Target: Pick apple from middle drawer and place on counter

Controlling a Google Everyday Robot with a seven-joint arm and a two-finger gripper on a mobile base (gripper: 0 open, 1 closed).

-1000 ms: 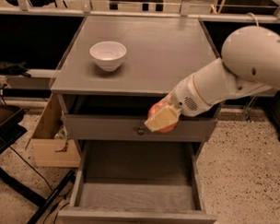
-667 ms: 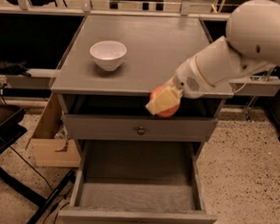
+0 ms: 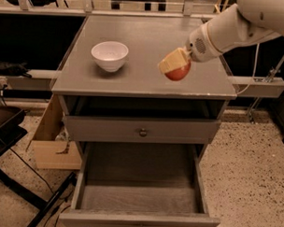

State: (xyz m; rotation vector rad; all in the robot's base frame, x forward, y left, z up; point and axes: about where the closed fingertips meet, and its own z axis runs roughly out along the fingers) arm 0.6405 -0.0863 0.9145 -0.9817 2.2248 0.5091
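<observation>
My gripper [image 3: 175, 66] is shut on the red apple [image 3: 178, 72] and holds it just above the right part of the grey counter [image 3: 144, 45]. My white arm [image 3: 234, 27] reaches in from the upper right. The pale fingers [image 3: 170, 61] cover the apple's top and left side. The middle drawer [image 3: 139, 190] stands pulled open below, its pale floor bare. The partly open upper drawer's front with a round dark knob [image 3: 142, 132] sits above it.
A white bowl [image 3: 109, 55] stands on the counter's left part. A cardboard box [image 3: 50, 140] sits on the floor to the left of the cabinet. Dark chair legs and cables [image 3: 18, 176] lie at lower left. A metal rail [image 3: 260, 87] runs behind on the right.
My gripper has lifted the apple from in front of the partly open upper drawer up and over the counter's right part.
</observation>
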